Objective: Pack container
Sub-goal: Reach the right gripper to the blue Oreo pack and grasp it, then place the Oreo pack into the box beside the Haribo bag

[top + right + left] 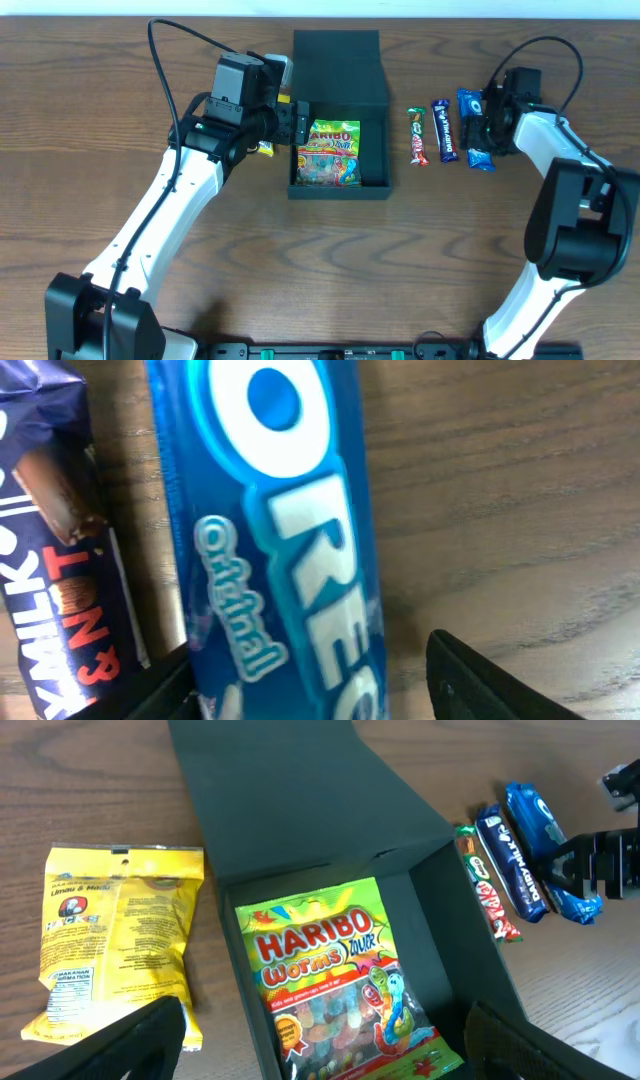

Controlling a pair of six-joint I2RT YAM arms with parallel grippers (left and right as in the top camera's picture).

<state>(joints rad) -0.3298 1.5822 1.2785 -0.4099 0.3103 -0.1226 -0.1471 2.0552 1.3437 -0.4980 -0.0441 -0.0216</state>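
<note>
Lying open, the container [340,193] runs lengthwise near-to-far, flap lid [338,65] farthest.

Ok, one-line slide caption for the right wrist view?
Right gripper open astride the Oreo Original packet, Milk & Nut chocolate bar alongside, on the wooden table.

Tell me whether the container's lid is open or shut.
Open: the container has its lid folded back, exposing a Haribo bag inside.
</note>
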